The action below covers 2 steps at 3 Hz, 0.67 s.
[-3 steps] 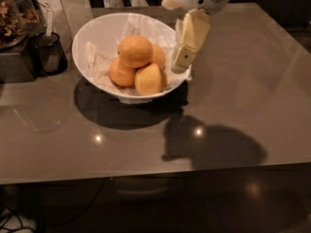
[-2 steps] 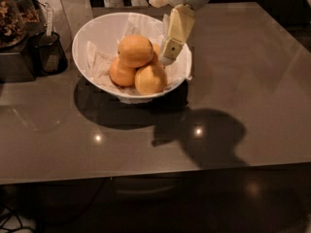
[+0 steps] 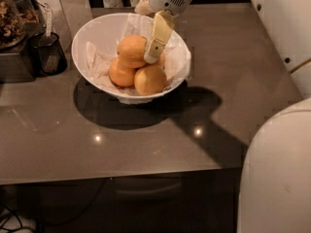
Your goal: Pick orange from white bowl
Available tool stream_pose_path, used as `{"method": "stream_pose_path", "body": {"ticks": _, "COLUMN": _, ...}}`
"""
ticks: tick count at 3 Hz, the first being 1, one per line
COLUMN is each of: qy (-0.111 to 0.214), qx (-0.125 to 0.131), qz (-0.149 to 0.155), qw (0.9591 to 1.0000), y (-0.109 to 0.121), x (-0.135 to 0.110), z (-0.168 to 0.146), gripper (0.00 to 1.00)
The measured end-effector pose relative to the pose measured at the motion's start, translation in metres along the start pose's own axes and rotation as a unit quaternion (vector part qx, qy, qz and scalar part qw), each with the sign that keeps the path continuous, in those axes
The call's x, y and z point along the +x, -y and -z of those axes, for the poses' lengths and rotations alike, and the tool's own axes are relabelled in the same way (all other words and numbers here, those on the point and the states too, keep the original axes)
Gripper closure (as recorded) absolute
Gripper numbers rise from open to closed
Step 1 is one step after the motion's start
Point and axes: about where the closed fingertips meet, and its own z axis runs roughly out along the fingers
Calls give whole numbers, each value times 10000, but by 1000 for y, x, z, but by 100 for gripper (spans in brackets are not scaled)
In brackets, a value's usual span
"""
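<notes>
The white bowl (image 3: 97, 33), lined with crumpled white paper, stands at the back left of the dark table. Four fruits lie in it. The orange (image 3: 130, 50) is the large deep-orange one on top. A smaller orange fruit (image 3: 120, 74) lies below it to the left, and a paler yellowish fruit (image 3: 149, 80) lies at the front right. My gripper (image 3: 151, 56) reaches down from the top into the bowl. Its cream tip is right against the orange's right side. The fourth fruit, behind the tip, is partly hidden.
A small black cup (image 3: 48, 55) with a white-handled tool stands left of the bowl, beside a dark container (image 3: 12, 18) of dried stuff. My white body (image 3: 277, 174) fills the lower right. My white arm (image 3: 286, 23) is at the right. The table's front edge (image 3: 121, 174) runs across below.
My gripper has moved left from the bowl's right rim and down into the bowl, up against the orange. My white body now shows at the lower right.
</notes>
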Motion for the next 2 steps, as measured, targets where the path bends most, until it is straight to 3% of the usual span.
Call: {"method": "stream_pose_path", "body": {"ticks": 2, "qy": 178, "qx": -440, "qz": -276, "qw": 9985, "y": 6, "x": 19, "z": -40, "gripper": 0}}
